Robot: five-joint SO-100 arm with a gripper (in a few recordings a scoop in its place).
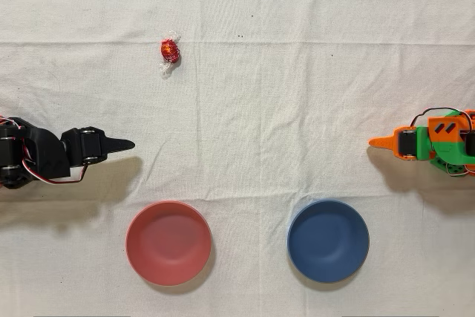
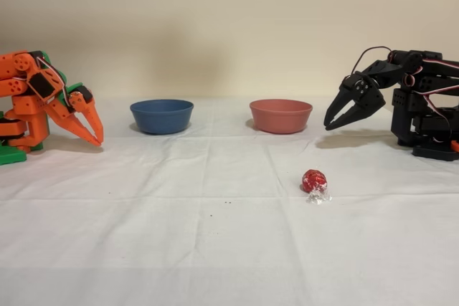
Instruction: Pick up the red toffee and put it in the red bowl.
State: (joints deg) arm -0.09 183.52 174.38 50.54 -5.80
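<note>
- On the left edge of the overhead view sits the black robot arm, and its black two-finger gripper (image 1: 122, 144) points right across the white cloth (image 1: 297, 72).
- From the side, the gripper (image 2: 331, 124) hangs above the cloth with its fingers shut, holding nothing.
- Up and a bit to the right of the gripper tip, in the overhead view, lies the small round toffee in shiny red foil (image 1: 170, 51). Its clear twisted ends run up and down the picture.
- Just below the gripper sits the round, plain salmon-red bowl (image 1: 168, 243), with nothing in it.
- Further right sits the round blue bowl (image 1: 328, 240).
- At the right edge, the orange arm (image 1: 427, 142) is idle and far from the toffee, so the black gripper is nearer.
</note>
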